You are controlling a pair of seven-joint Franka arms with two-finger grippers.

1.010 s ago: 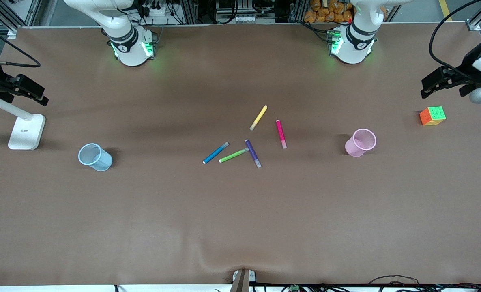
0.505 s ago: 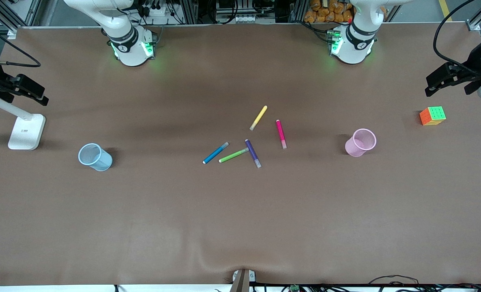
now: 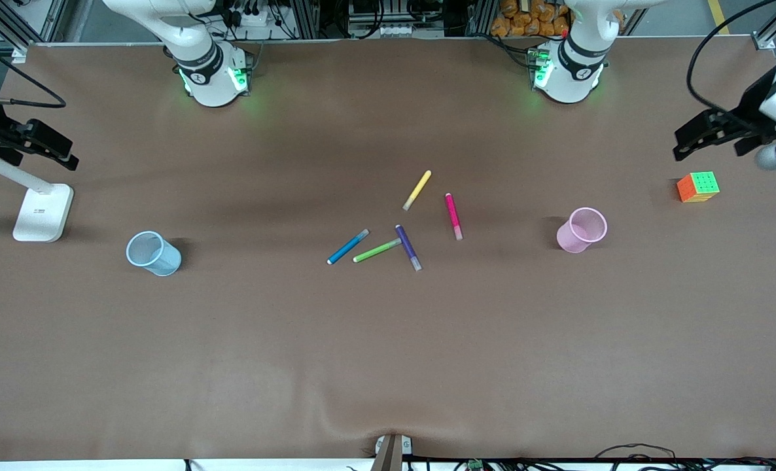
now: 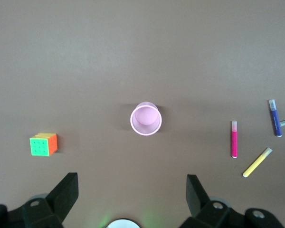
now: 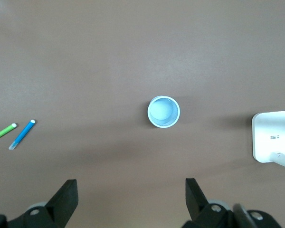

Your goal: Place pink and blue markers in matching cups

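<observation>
The pink marker point(image 3: 453, 216) and the blue marker point(image 3: 348, 246) lie flat among other pens at the table's middle. The pink cup point(image 3: 582, 229) stands upright toward the left arm's end, and the blue cup point(image 3: 153, 253) toward the right arm's end. My left gripper point(image 3: 708, 149) hangs open and empty high over the left arm's end of the table. Its wrist view shows the pink cup point(image 4: 146, 118) and pink marker point(image 4: 234, 139) past the left gripper point(image 4: 132, 183). My right gripper point(image 3: 31, 147) hangs open and empty over the right arm's end. Its wrist view shows the blue cup point(image 5: 164, 111) and blue marker point(image 5: 22, 135) past the right gripper point(image 5: 131, 187).
Yellow point(image 3: 417, 190), green point(image 3: 376, 250) and purple point(image 3: 408, 247) pens lie with the two markers. A colourful puzzle cube point(image 3: 697, 187) sits near the pink cup, under the left gripper. A white lamp base point(image 3: 42, 212) stands under the right gripper, near the blue cup.
The left gripper swung a little toward the table's end, then came back toward the middle. The right gripper and all the things on the table stayed where they were.
</observation>
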